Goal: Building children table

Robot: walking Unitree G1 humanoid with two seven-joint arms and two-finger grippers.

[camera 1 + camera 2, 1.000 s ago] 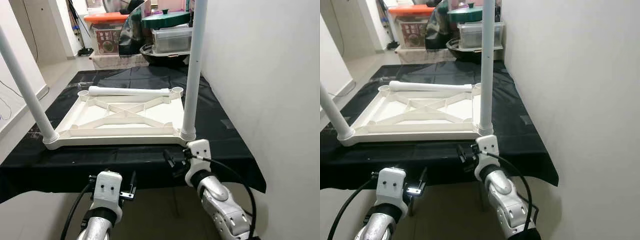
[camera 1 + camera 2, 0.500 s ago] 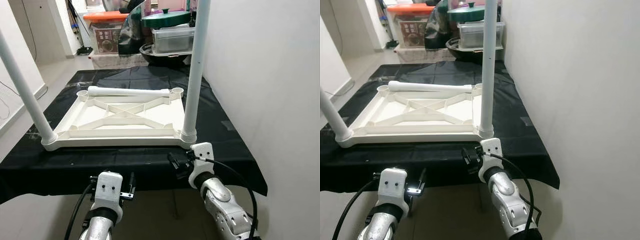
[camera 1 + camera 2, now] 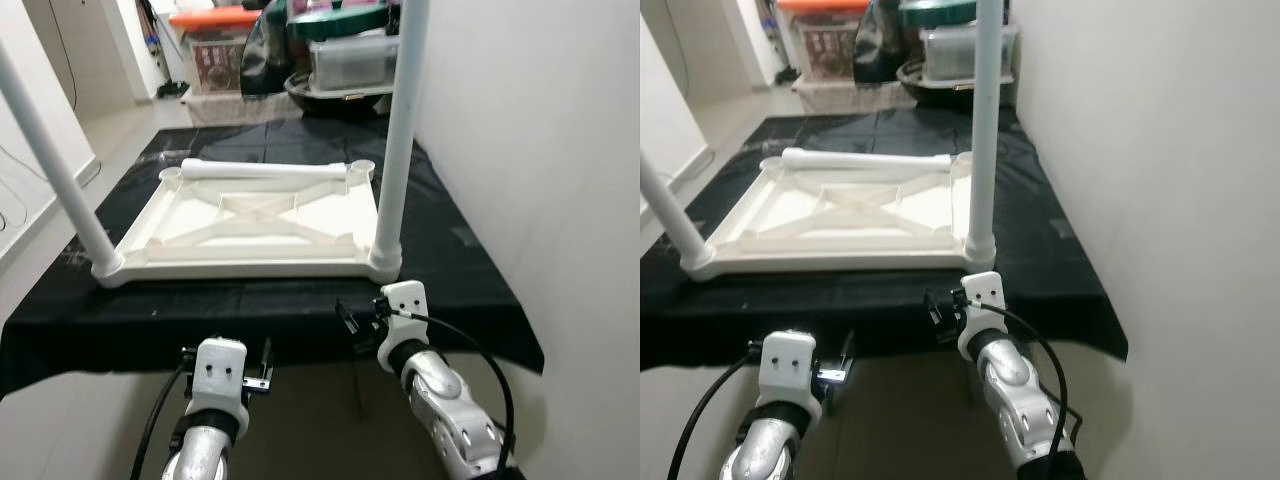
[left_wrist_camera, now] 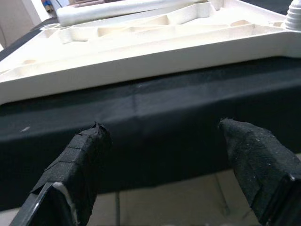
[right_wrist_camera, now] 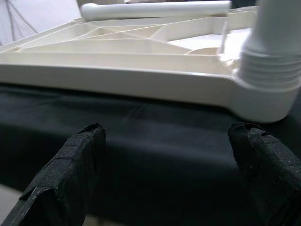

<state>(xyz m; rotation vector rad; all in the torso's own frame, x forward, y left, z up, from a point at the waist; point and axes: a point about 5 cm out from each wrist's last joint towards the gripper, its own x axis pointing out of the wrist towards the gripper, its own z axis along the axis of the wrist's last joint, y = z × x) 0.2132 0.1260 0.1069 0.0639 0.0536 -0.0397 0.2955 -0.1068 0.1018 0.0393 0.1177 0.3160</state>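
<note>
1. So, quick status: we've got the upside-down tabletop (image 3: 255,215) lying flat on the black cloth (image 3: 455,260), ribbed underside facing up. Two legs are already standing in the near corner sockets: the right leg (image 3: 398,140) at about 1 o'clock from us, the left leg (image 3: 50,160) at about 10 o'clock.

2. A loose leg (image 3: 265,170) lies at 12 o'clock along the tabletop's far edge, long axis running 9-to-3, resting on the frame between the two empty far sockets.

3. Our left gripper (image 4: 164,155) hangs low by the cloth's near edge, fingers spread wide, holding nothing. Our right gripper (image 5: 169,160) is just below the right leg's socket, also spread and empty.

4. What worries us: reaching to 12 o'clock for the loose leg means passing between two tall uprights. Clip either one with an arm and it could lean or pop out.

5. Also, the leg is round. Nudge it off-centre and we'd guess it rolls away.

6. The cloth could slide if we drag the tabletop.
</note>
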